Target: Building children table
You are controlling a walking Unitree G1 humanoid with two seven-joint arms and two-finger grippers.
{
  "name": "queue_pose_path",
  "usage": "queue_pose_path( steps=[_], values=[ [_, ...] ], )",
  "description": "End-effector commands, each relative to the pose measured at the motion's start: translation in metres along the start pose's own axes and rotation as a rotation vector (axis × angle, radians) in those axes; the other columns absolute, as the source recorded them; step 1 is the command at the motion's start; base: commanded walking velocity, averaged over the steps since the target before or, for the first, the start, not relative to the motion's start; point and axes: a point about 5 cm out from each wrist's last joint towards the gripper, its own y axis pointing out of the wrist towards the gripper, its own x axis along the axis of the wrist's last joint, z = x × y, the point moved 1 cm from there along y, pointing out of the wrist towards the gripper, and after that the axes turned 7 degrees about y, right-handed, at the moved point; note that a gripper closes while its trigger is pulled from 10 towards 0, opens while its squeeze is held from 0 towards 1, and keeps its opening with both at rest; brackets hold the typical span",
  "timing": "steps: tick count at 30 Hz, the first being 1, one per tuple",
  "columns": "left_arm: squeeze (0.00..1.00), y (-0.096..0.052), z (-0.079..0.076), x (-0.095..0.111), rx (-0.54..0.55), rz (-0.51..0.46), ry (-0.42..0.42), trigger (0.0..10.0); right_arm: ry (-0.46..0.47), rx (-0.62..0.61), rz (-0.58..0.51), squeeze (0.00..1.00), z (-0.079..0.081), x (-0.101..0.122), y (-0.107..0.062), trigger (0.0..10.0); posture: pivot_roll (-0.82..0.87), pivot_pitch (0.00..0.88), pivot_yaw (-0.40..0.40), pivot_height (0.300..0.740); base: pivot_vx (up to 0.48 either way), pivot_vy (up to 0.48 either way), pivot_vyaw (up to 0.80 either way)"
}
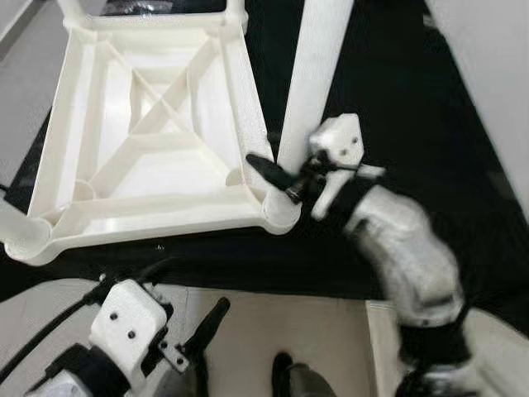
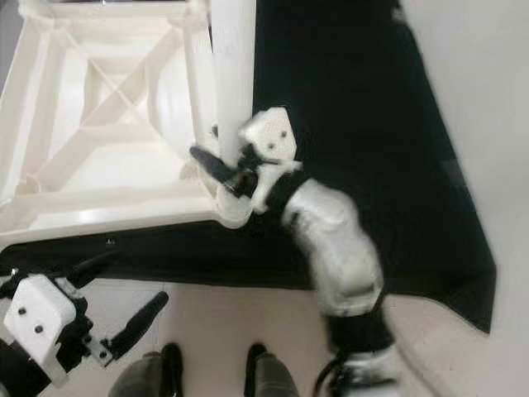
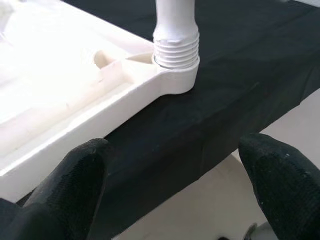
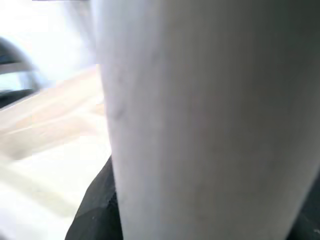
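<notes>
The white plastic children's table (image 1: pixel 149 217) lies upside down on a black cloth (image 1: pixel 397 99), its cross-braced underside facing up. A white table leg (image 1: pixel 318 66) stands upright in the near right corner socket (image 1: pixel 281 213). My right gripper (image 1: pixel 279 169) is shut on this leg just above the socket; one black finger (image 1: pixel 266 168) crosses in front of it, and the leg (image 4: pixel 200 120) sits right against the right wrist camera. My left gripper (image 1: pixel 186 298) hangs low over the pale floor, open, with nothing between its fingers (image 3: pixel 75 180). Its wrist view looks at a corner socket with a leg's threads (image 3: pixel 175 50) showing.
Other legs stand at the far corners (image 1: pixel 235 8) and at the near left corner (image 1: pixel 12 225). The cloth's near edge meets a light floor (image 1: pixel 273 322). Dark feet (image 2: pixel 264 368) show at the bottom edge. A pale wall or floor strip (image 1: pixel 488 74) borders the cloth on the right.
</notes>
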Motion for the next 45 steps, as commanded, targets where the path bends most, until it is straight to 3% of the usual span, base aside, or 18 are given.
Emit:
queue_pose_path(
  steps=[1,5,11,14,16,17,18,23,27,31,33,35,38,41,44,45],
  values=[
    [0.00,0.002,-0.001,-0.005,-0.004,0.017,-0.009,10.0,0.021,-0.273,0.212,0.00,-0.031,-0.044,-0.015,10.0,0.07,0.316,-0.073,0.740,0.000,0.000,0.00],
    [0.00,0.006,0.001,-0.009,-0.012,0.007,-0.008,10.0,0.050,-0.304,0.160,0.00,-0.039,-0.038,-0.005,10.0,0.06,0.286,-0.075,0.740,0.000,0.000,0.00],
    [0.00,0.012,0.004,-0.011,0.009,-0.001,0.007,10.0,0.067,-0.330,0.107,0.00,-0.042,-0.032,-0.003,10.0,0.06,0.257,-0.078,0.740,0.000,0.000,0.00],
    [0.00,0.014,0.005,-0.014,0.016,-0.001,0.013,10.0,0.112,-0.334,0.064,0.00,-0.030,-0.030,-0.007,10.0,0.06,0.245,-0.074,0.740,0.000,0.000,0.00],
    [0.00,0.016,0.006,-0.016,0.010,0.005,0.020,10.0,0.231,-0.258,-0.059,0.00,-0.018,-0.016,-0.004,10.0,0.07,0.220,-0.062,0.740,0.000,0.000,0.00],
    [0.00,0.016,0.006,-0.016,0.010,0.005,0.020,10.0,0.231,-0.258,-0.059,0.00,-0.018,-0.016,-0.004,10.0,0.07,0.220,-0.062,0.740,0.000,0.000,0.00],
    [0.00,0.018,0.008,-0.017,0.008,0.007,0.025,10.0,0.292,-0.187,-0.164,0.00,-0.013,0.002,0.000,10.0,0.07,0.206,-0.053,0.740,0.000,0.000,0.00],
    [0.00,0.020,0.009,-0.019,0.002,0.011,0.033,10.0,0.294,-0.155,-0.219,0.00,-0.013,0.014,0.002,10.0,0.06,0.199,-0.050,0.740,0.000,0.000,0.00],
    [0.00,0.026,0.013,-0.016,-0.013,-0.010,0.063,10.0,0.214,-0.022,-0.304,0.00,-0.009,0.029,0.000,10.0,0.05,0.178,-0.035,0.740,0.000,0.000,0.00],
    [0.00,0.044,0.024,-0.001,0.012,-0.098,0.074,10.0,0.113,0.051,-0.313,0.00,-0.006,0.031,0.001,10.0,0.05,0.159,-0.030,0.740,0.000,0.000,0.00],
    [0.00,0.068,0.040,0.025,0.053,-0.221,0.031,10.0,-0.056,0.126,-0.279,0.00,-0.007,0.032,0.006,10.0,0.04,0.138,-0.030,0.740,0.000,0.000,0.00],
    [0.00,0.083,0.050,0.048,0.068,-0.320,-0.015,10.0,-0.145,0.168,-0.241,0.00,-0.009,0.031,0.009,10.0,0.04,0.138,-0.030,0.740,0.000,0.000,0.00],
    [0.00,0.085,0.052,0.053,0.069,-0.340,-0.023,10.0,-0.156,0.178,-0.235,0.00,-0.010,0.031,0.010,10.0,0.04,0.138,-0.030,0.740,0.000,0.000,0.00],
    [0.00,0.109,0.065,0.098,-0.007,-0.530,-0.025,10.0,-0.271,0.166,-0.166,0.00,-0.029,0.029,0.015,10.0,0.02,0.099,-0.026,0.740,0.000,0.000,0.00],
    [0.02,0.113,0.066,0.111,-0.030,-0.586,-0.013,10.0,-0.289,0.169,-0.153,0.00,-0.031,0.029,0.016,10.0,0.01,0.092,-0.024,0.740,0.000,0.000,0.00],
    [0.32,0.117,0.066,0.121,-0.058,-0.622,-0.003,10.0,-0.301,0.177,-0.149,0.00,-0.030,0.028,0.017,10.0,0.01,0.086,-0.020,0.740,0.000,0.000,0.00]
  ],
)
